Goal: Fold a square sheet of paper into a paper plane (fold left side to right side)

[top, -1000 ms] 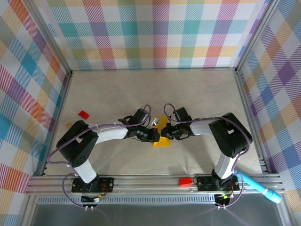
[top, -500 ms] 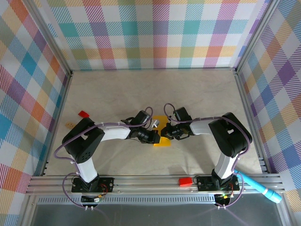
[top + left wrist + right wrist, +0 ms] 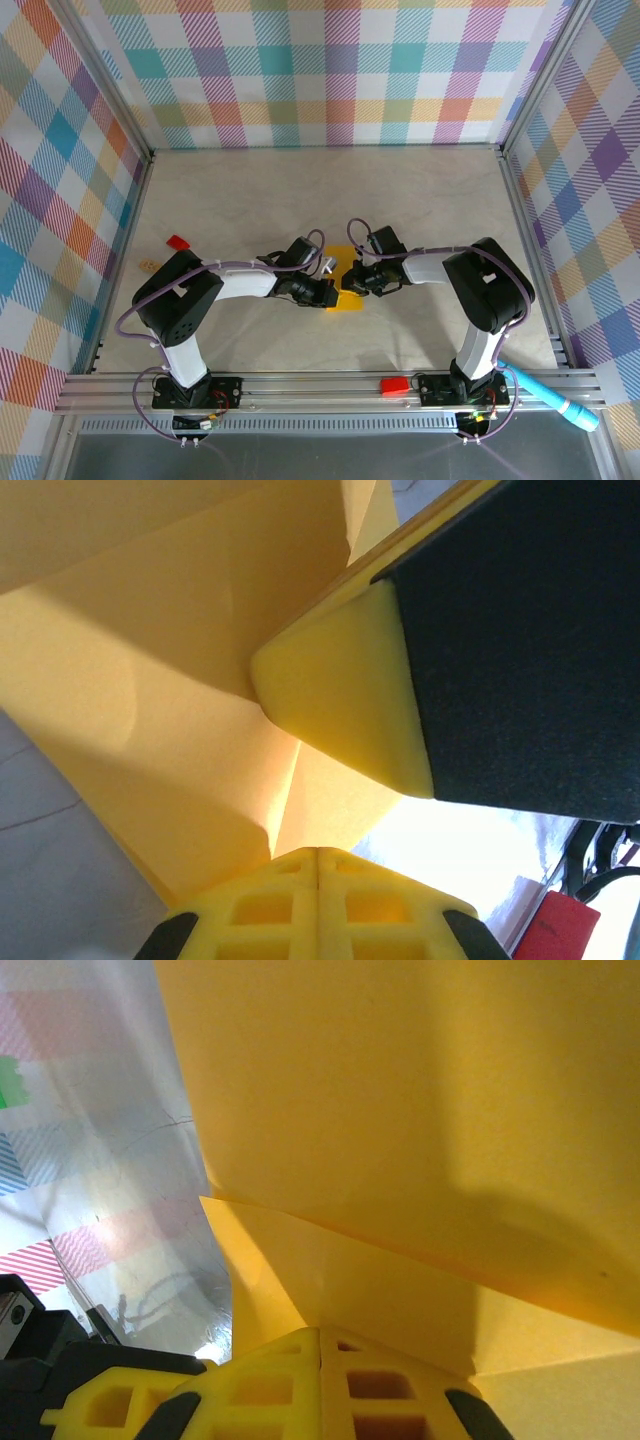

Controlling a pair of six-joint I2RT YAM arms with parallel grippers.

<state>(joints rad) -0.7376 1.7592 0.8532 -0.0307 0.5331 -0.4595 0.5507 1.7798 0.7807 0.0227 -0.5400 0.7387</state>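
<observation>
The yellow-orange sheet of paper (image 3: 345,283) lies at the table's middle, folded into layers, with much of its outline hidden under both grippers. No pointed paper plane shape can be made out. My left gripper (image 3: 329,291) is shut, its tips against the paper's left side. In the left wrist view the closed fingertips (image 3: 318,856) meet a crease in the paper (image 3: 150,680). The right gripper's yellow finger (image 3: 340,695) rests on the sheet just ahead. My right gripper (image 3: 353,283) is shut at the paper's right side. Its tips (image 3: 320,1336) sit on overlapping paper layers (image 3: 400,1110).
One red block (image 3: 178,242) lies near the left wall. Another red block (image 3: 394,385) sits on the front rail, also in the left wrist view (image 3: 560,925). A light blue pen (image 3: 556,399) lies at the front right. Checkered walls enclose the table (image 3: 300,200).
The left arm's elbow and upper link have swung slightly right and back. Both grippers stay shut at the paper, and the right one has not moved.
</observation>
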